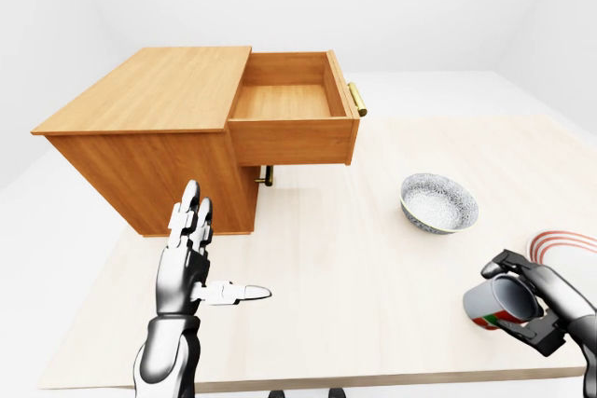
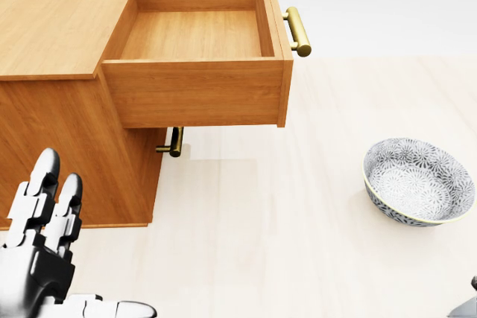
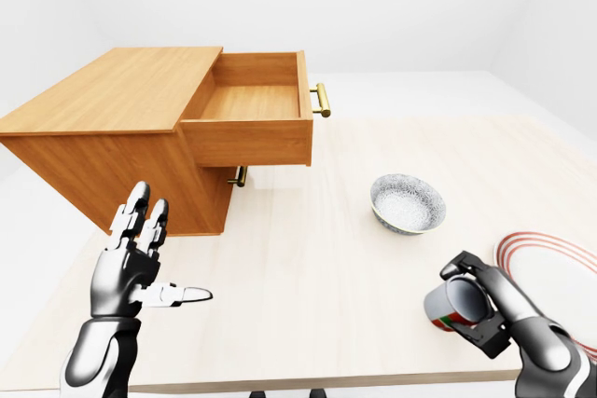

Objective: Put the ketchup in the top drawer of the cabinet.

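Observation:
The ketchup bottle (image 1: 484, 306), grey with a red and green label, lies tilted in my right hand (image 1: 522, 297) at the bottom right of the left-eye view, just above the table's near edge. The fingers wrap round it. The wooden cabinet (image 1: 140, 104) stands at the upper left. Its top drawer (image 1: 285, 102) is pulled out and empty, with a brass handle (image 2: 297, 30) on its right. My left hand (image 1: 207, 263) is raised open at the lower left, below the cabinet, with its fingers spread and holding nothing.
A patterned grey bowl (image 1: 438, 202) sits on the pale table (image 1: 354, 267) between the drawer and my right hand. A red-rimmed white plate (image 3: 552, 272) lies at the far right. A second brass handle (image 2: 174, 142) shows under the open drawer.

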